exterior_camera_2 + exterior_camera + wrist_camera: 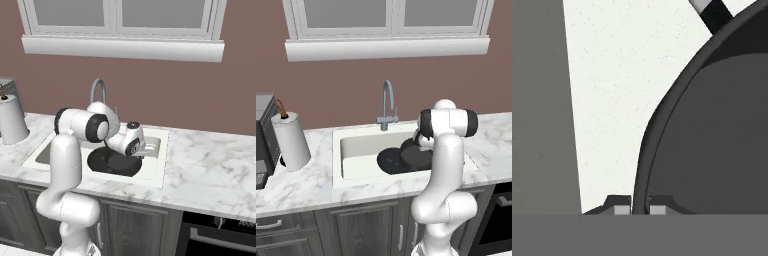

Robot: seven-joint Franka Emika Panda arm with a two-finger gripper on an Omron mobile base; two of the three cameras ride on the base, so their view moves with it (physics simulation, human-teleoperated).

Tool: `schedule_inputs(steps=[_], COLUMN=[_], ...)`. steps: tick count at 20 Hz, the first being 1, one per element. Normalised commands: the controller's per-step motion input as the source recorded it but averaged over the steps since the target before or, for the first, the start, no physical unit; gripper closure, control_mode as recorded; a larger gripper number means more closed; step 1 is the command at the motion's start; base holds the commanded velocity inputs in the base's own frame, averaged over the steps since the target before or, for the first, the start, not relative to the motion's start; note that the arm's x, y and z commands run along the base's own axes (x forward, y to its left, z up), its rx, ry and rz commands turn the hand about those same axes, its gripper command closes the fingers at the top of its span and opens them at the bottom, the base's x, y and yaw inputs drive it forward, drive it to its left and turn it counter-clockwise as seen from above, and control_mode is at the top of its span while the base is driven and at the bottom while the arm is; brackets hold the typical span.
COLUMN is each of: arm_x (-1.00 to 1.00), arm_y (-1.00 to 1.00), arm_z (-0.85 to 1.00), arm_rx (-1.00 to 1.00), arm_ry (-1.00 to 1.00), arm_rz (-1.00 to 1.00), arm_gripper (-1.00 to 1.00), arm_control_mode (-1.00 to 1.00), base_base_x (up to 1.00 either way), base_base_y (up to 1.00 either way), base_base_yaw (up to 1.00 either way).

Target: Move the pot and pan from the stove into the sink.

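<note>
The white sink [336,150] holds both pieces of cookware. The flat black pan [388,161] lies near the middle of the basin floor. The dark grey pot [417,157] sits right beside it. My arm reaches down into the sink [155,170] from the front. In the hand view my gripper [639,210] is shut on the pot's curved rim [643,165], one fingertip on each side, above the white basin floor [607,100]. A grey and black handle [712,15] shows at the top edge. The stove is out of view.
A grey gooseneck faucet [387,102] stands behind the basin. A paper towel roll [291,140] and a dark appliance [263,135] are on the marble counter at the left. A dark oven front [501,215] is at the lower right.
</note>
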Motion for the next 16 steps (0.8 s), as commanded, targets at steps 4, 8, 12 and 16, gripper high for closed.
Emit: schedule_inputs(steps=[4, 8, 12, 16], arm_x=[0.13, 0.01, -0.05, -0.29], arm_y=[0.01, 0.0, 0.0, 0.01], arm_z=[0.16, 0.9, 1.0, 0.97], arm_rx=[0.01, 0.1, 0.11, 0.08], arm_ry=[0.0, -0.06, -0.14, -0.2], arm_rz=[-0.03, -0.02, 0.0, 0.01], arm_gripper=[-1.0, -1.0, -1.0, -1.0], arm_control_mode=[-1.0, -1.0, -1.0, -1.0], base_base_x=[0.0, 0.0, 0.0, 0.0], base_base_y=[0.0, 0.0, 0.0, 0.0], base_base_yaw=[0.0, 0.0, 0.0, 0.0])
